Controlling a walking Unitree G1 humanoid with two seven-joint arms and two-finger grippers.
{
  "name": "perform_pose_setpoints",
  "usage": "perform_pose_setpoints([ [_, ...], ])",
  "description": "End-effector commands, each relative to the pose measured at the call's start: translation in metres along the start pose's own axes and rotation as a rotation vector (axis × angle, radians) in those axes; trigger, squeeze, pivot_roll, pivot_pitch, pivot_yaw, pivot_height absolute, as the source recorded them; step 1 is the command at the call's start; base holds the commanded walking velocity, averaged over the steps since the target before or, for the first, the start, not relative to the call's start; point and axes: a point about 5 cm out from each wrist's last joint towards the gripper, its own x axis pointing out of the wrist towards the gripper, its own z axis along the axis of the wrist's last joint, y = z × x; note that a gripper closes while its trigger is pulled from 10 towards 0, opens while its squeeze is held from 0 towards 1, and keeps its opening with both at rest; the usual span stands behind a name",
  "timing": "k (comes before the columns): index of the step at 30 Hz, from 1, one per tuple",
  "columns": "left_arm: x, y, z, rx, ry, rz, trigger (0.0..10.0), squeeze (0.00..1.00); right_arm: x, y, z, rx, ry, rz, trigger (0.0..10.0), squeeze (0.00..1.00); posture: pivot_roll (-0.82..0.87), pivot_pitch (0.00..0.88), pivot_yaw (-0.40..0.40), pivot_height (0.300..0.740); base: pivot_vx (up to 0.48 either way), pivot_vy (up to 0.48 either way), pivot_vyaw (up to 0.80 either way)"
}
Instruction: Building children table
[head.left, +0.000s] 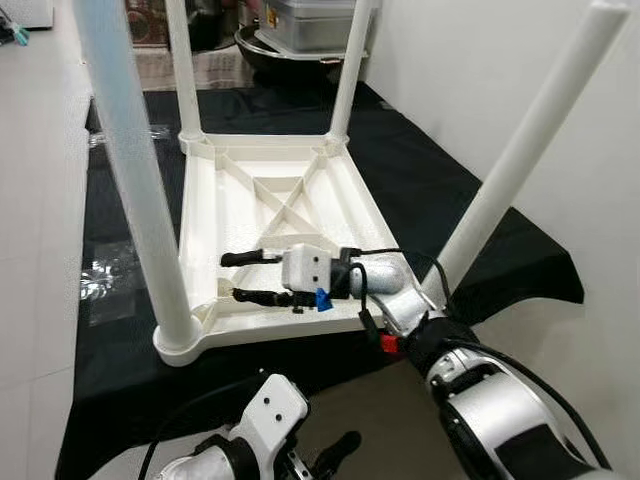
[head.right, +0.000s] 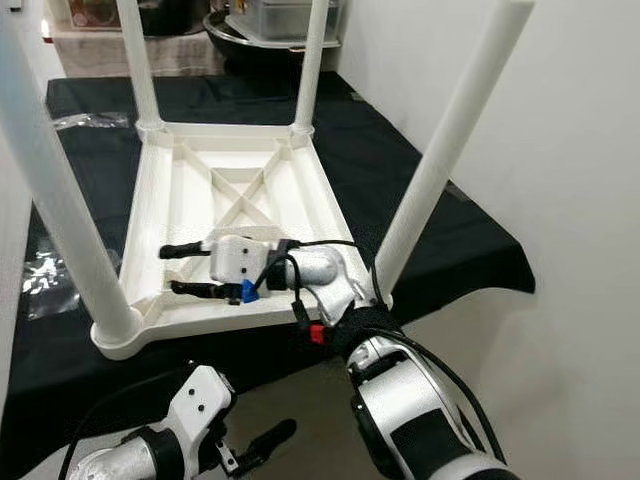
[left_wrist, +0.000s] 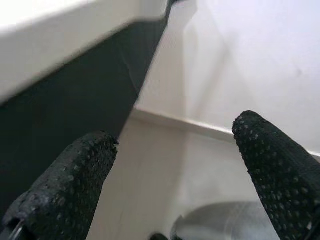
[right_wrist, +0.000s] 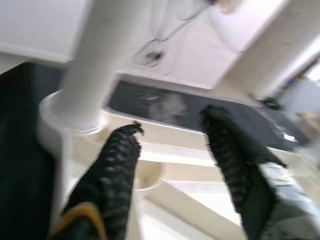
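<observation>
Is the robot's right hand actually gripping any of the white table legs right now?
Apart. In the left eye view the right hand hovers open over the upturned table, its fingers pointing at the near left leg with a gap between.

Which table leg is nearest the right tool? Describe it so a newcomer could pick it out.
Find the white children's table lying upside down on the black cloth, four legs pointing up. The right tool reaches open over its underside from the near edge. The leg meant rises just ahead of that arm's fingertips, at the near corner away from the wall.
</observation>
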Motion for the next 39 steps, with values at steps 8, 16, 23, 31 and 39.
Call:
perform_pose_setpoints([
  [8,0.000,0.032,0.018,0.081,-0.108,0.212,10.0,0.00,-0.051,-0.008,0.001,0.266,-0.095,-0.546,10.0,0.00,0.04,0.071,-0.110,0.740,0.000,0.000,0.00],
  [16,0.001,0.027,0.020,0.082,-0.135,0.264,10.0,0.00,-0.068,0.029,0.002,0.341,-0.080,-0.761,10.0,0.00,0.04,0.053,-0.099,0.740,0.000,0.000,0.00],
  [23,0.002,0.018,0.016,0.081,-0.132,0.273,10.0,0.00,-0.084,0.097,-0.003,0.407,0.048,-0.872,10.0,0.00,0.04,0.022,-0.085,0.740,0.000,0.000,0.00],
  [31,0.002,0.021,0.009,0.078,-0.120,0.339,10.0,0.00,-0.092,0.113,-0.016,0.532,0.239,-0.969,10.0,0.00,0.04,0.000,-0.075,0.740,0.000,0.000,0.00],
  [39,0.004,0.021,0.005,0.082,-0.105,0.345,10.0,0.00,-0.088,0.119,-0.012,0.583,0.243,-0.930,10.0,0.00,0.05,0.000,-0.074,0.740,0.000,-0.085,0.00],
])
